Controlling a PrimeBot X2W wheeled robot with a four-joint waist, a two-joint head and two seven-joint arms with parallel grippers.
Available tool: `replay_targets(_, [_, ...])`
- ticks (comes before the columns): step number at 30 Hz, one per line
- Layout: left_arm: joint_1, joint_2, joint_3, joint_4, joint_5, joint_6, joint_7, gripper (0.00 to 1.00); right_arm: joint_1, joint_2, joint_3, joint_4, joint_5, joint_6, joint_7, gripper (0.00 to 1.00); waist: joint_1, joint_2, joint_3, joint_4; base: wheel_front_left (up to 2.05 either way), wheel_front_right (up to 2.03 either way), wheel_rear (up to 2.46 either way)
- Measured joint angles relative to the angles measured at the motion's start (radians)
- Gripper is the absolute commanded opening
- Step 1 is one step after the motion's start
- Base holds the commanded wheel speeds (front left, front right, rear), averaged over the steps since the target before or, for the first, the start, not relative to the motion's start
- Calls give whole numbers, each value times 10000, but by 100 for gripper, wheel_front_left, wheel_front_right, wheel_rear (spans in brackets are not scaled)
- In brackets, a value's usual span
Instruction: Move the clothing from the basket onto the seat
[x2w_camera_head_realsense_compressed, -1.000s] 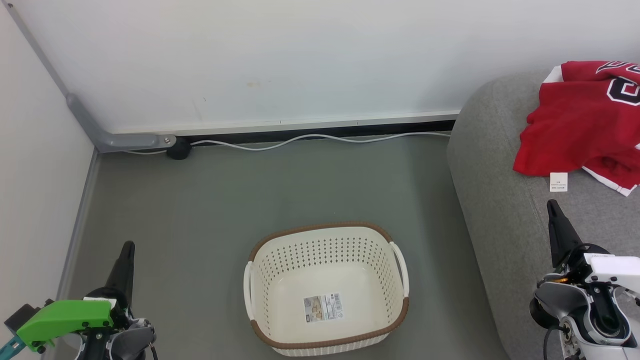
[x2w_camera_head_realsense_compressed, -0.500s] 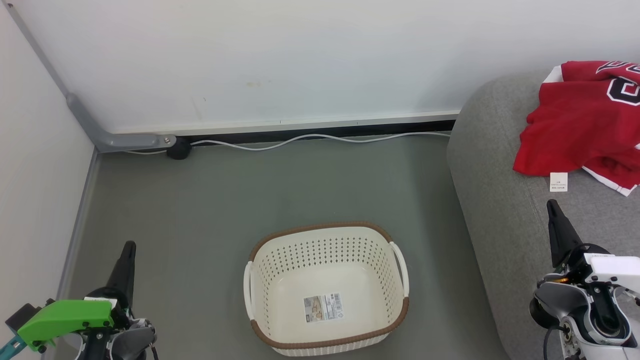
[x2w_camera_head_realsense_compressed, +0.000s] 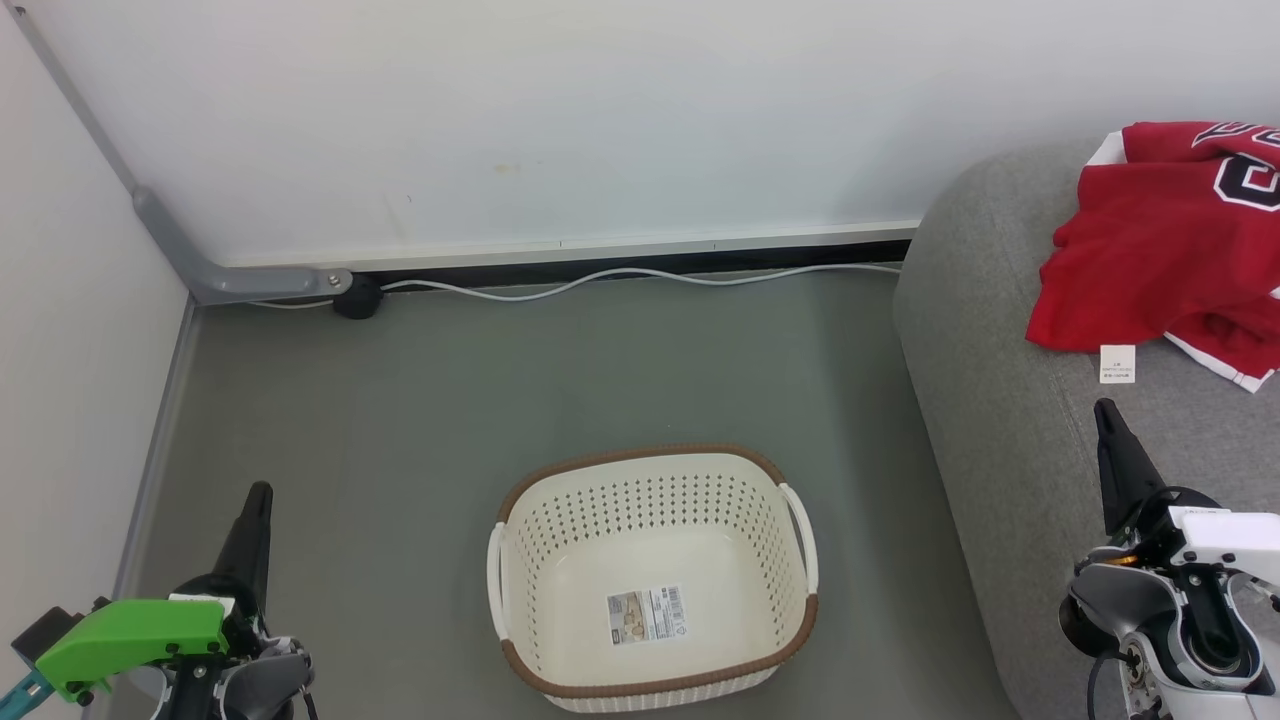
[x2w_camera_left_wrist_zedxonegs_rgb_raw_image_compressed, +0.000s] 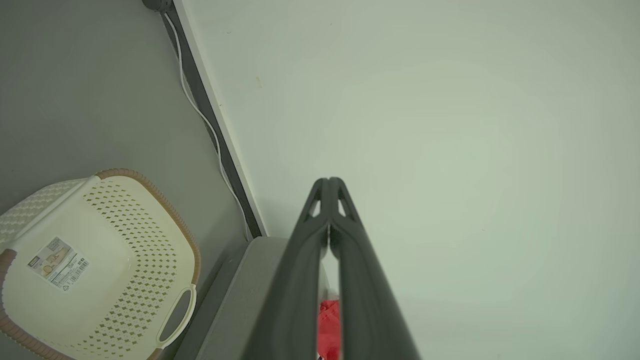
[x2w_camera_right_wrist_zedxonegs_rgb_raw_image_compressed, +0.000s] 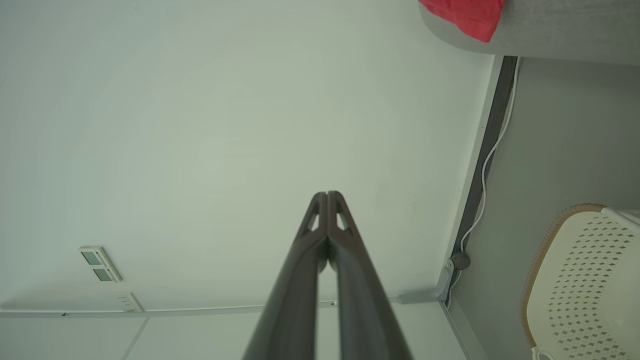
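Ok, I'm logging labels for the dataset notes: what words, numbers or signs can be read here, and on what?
None reads in full.
On the clothing: black white-outlined letters and a numeral, cut by the picture's edge, not readable.
On its white tag: print too small.
On the sticker in the basket: barcode and print, too small.
On the wall panels: blurred.

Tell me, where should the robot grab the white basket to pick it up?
Probably by one white side handle, coming down from above. The basket stands upright on the floor, and each handle is a loop just under the rim, with a gap to hook through.
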Motion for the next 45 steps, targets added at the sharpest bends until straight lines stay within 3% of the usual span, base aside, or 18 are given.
replay_targets(45, [0,-21,42,-31,0,-2,2,0,0,13,-44,-12,-4,2,17,0,0,0,2,0,0,0,0])
